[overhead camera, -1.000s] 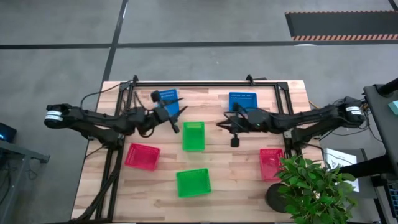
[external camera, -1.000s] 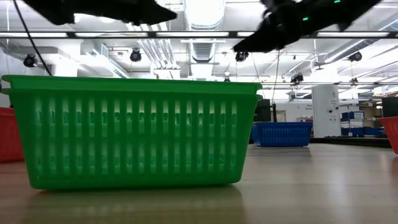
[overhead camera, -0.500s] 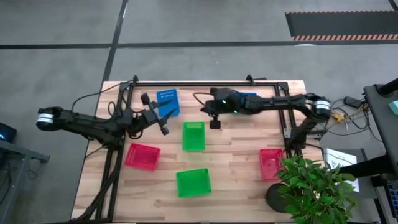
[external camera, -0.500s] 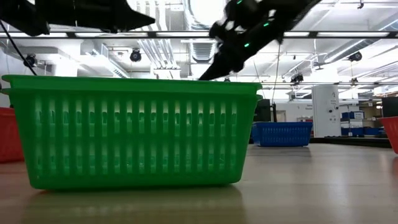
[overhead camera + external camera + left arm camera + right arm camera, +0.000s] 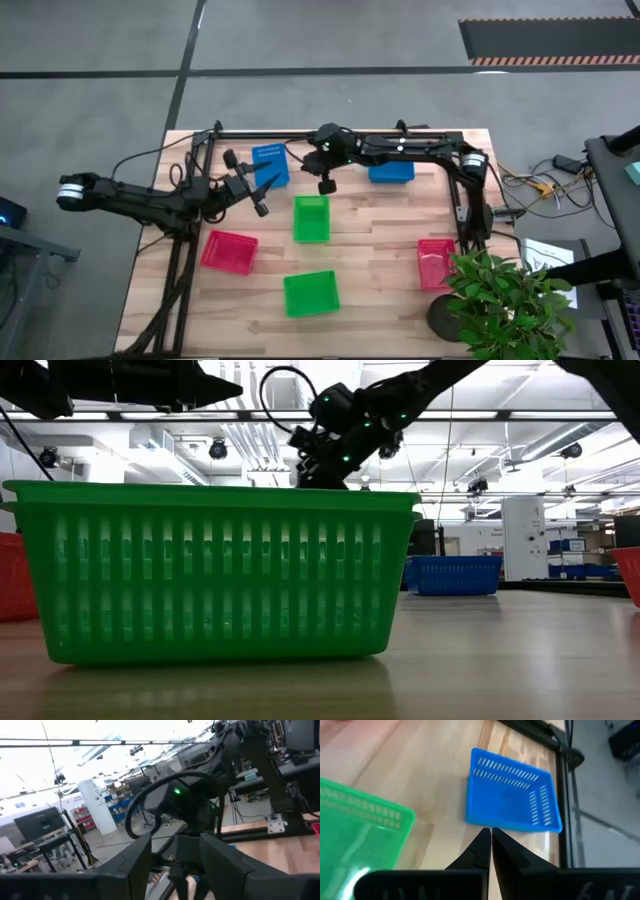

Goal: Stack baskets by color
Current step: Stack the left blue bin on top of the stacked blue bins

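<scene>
Right gripper (image 5: 324, 185) with fingers pressed together (nothing held), just right of far-left blue basket (image 5: 270, 165); left gripper (image 5: 258, 200) spread apart, just near of it, equally close.

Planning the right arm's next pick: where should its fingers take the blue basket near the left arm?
Probably the rim: the blue basket sits upright and open-topped, so come from above and straddle one thin mesh wall, one finger inside, one outside. The right gripper, shut, hovers beside it and must open first. The left gripper is near; take the wall away from it.
</scene>
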Motion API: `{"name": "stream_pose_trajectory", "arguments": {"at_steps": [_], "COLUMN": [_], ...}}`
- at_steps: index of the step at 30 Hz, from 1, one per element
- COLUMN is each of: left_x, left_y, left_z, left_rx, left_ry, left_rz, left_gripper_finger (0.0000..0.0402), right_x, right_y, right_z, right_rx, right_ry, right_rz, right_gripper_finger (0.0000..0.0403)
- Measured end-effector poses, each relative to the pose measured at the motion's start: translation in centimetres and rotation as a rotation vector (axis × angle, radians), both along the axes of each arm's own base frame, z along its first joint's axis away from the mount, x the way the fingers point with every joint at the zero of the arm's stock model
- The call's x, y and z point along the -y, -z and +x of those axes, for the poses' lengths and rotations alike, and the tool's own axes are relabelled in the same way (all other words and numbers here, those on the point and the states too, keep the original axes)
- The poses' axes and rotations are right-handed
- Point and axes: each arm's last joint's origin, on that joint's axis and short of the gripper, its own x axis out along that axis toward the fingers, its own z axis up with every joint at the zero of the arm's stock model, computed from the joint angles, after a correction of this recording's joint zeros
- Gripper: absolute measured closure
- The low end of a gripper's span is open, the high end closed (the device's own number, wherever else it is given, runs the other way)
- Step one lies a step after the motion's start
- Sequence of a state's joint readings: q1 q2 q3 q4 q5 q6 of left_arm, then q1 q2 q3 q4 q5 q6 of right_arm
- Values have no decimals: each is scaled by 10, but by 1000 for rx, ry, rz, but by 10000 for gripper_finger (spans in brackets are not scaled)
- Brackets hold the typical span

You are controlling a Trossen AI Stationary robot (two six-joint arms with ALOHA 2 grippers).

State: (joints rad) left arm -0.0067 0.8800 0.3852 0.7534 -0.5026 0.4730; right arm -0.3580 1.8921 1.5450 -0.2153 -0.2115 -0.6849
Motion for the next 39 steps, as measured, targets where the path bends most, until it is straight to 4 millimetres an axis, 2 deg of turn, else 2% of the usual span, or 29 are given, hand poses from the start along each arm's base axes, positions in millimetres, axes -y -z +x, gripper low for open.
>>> {"name": "stream_pose_trajectory", "arguments": {"at_steps": [3, 8, 12, 17, 23, 31, 39], "left_x": [0, 0, 0, -2, -2, -2, -2], "left_y": [5, 25, 29, 25, 13, 9, 9], "left_z": [-1, -4, -6, -11, -14, -21, -23], "left_rx": [5, -43, -16, 31, 68, 87, 86], "left_ry": [8, 15, 14, -52, -79, -104, -107], "left_rz": [-29, -64, -62, -27, 38, 64, 71], "left_gripper_finger": [249, 249, 249, 249, 249, 249, 249], "right_x": [7, 30, 43, 54, 65, 64, 59], "right_y": [2, 11, 17, 21, 24, 25, 34], "right_z": [9, 23, 33, 49, 61, 65, 70], "right_rx": [7, -31, -105, -172, -229, -245, -255], "right_ry": [-25, -54, -132, -234, -351, -533, -691], "right_rz": [-48, -114, -201, -331, -452, -607, -756], "right_gripper_finger": [394, 394, 394, 387, 330, 251, 221]}}
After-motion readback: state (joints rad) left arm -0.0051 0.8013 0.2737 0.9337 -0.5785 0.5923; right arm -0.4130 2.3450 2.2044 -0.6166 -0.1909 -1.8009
